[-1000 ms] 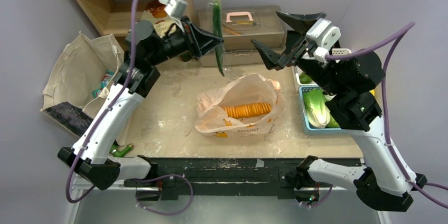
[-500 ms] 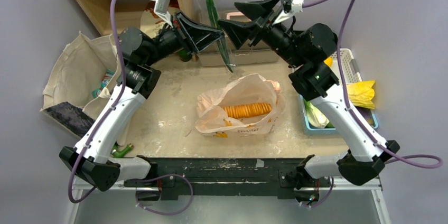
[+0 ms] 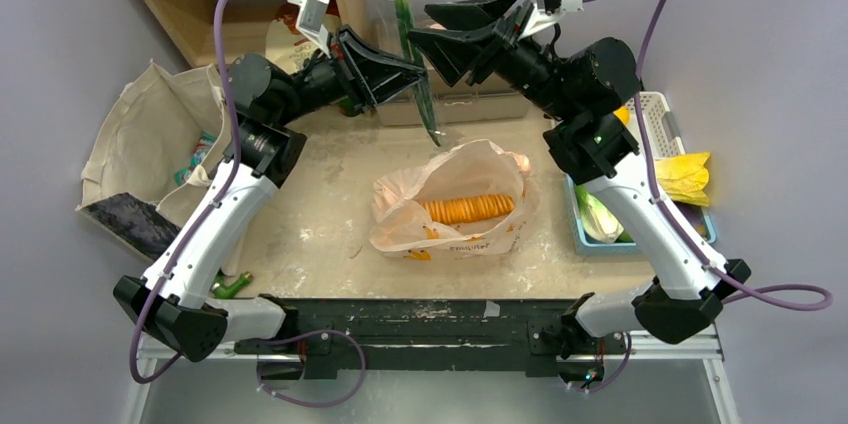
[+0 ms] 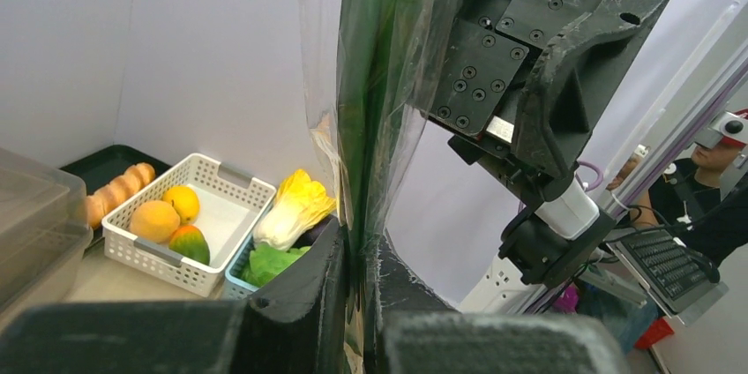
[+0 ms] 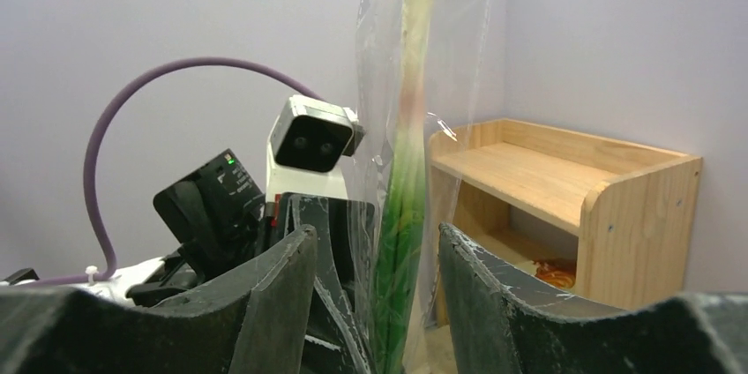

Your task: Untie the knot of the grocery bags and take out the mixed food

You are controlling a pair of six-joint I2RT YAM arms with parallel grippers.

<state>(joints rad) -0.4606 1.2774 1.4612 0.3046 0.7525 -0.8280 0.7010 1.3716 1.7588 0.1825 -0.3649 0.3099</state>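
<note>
Judging by the gaping mouth of the grocery bag [image 3: 455, 236], which lies on the table well below both pincers, the knot is undone: no tied twist shows on it, and emptying looks well under way. The long green onion in its clear sleeve [image 5: 401, 215] is out of the bag and hangs upright in the air. The left gripper [image 3: 414, 70] is clenched on the sleeve low down. The right gripper [image 3: 424, 26] stands released just above it, one finger on either side of the sleeve with a gap to each, so a handover seems to be the step in hand. Left inside the bag, beneath the pincers, is a ridged orange roll [image 3: 468, 209], which I cannot name more closely. Below the right gripper, beyond its arm, sit a blue basket [image 3: 574, 216] and a white basket [image 4: 159, 249]. Counted: one bag; one sleeved onion; two baskets; one yellow-tipped long cabbage [image 4: 295, 211] and one green leafy head [image 4: 267, 261] in the blue basket; three fruits in the white, two orange-yellow [image 4: 155, 220] and one green-and-red [image 4: 190, 243].
</note>
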